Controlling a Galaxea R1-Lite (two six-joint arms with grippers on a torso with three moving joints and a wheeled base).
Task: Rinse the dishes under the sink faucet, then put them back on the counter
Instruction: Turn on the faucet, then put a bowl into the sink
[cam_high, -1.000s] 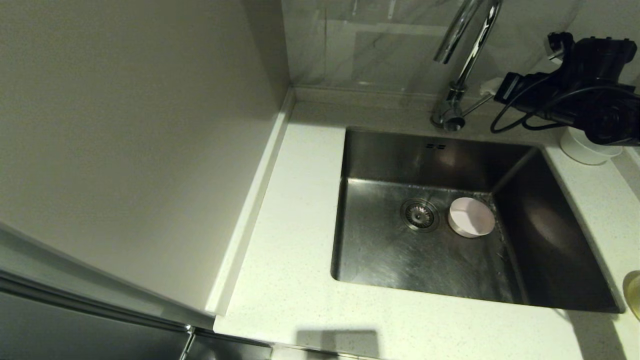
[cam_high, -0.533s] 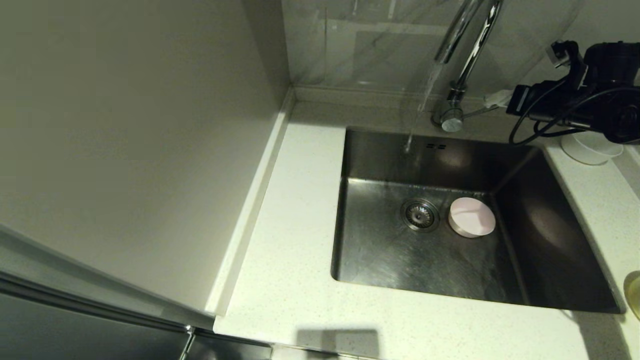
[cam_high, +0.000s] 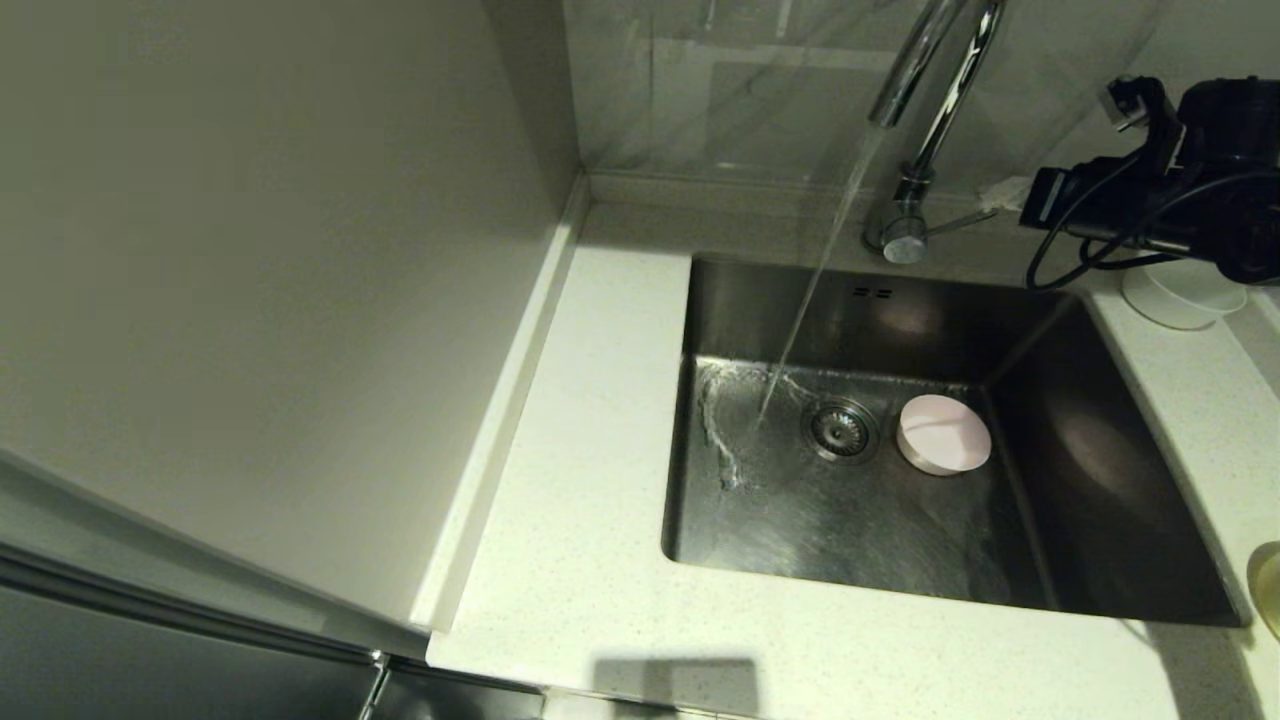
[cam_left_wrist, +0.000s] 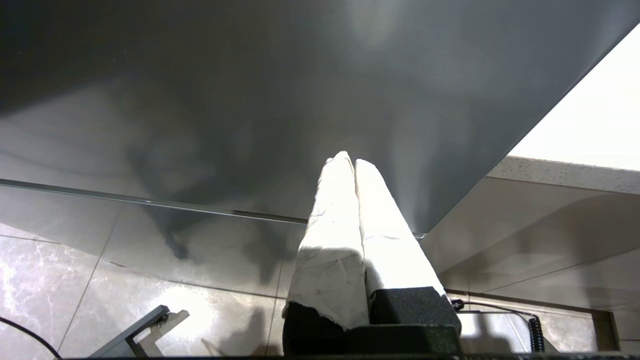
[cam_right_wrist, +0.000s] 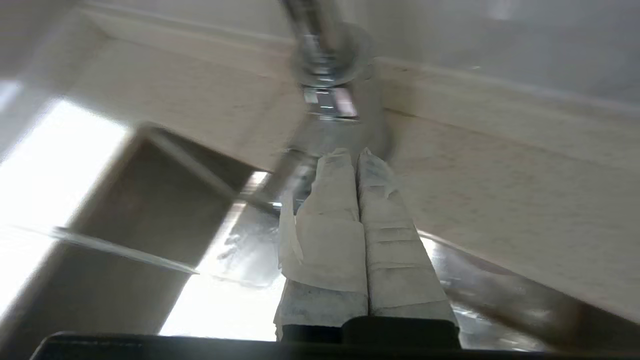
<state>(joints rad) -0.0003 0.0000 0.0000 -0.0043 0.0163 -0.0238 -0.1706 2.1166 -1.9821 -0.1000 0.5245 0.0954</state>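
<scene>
Water runs from the chrome faucet (cam_high: 935, 90) and splashes on the floor of the steel sink (cam_high: 1090, 480), left of the drain strainer (cam_high: 839, 430). A pale pink bowl (cam_high: 943, 433) sits just right of the strainer, outside the stream. My right gripper (cam_high: 1005, 192) is shut and empty at the tip of the faucet's side lever (cam_high: 960, 213). In the right wrist view, the right gripper (cam_right_wrist: 354, 154) points at the faucet base (cam_right_wrist: 327, 55). The white bowl (cam_high: 1180, 298) stands on the counter (cam_high: 590, 500) beneath my right arm. Only a sliver of the yellow bowl (cam_high: 1268, 585) shows.
My left gripper (cam_left_wrist: 350, 159) hangs shut and empty below the counter's level, beside a dark cabinet front, out of the head view. A tall pale panel borders the counter on the left. Grey marble-look wall panels stand behind the faucet.
The faucet has come on, and its stream now reaches the sink floor. My right gripper has shifted slightly right with the lever. The pink bowl has not moved.
</scene>
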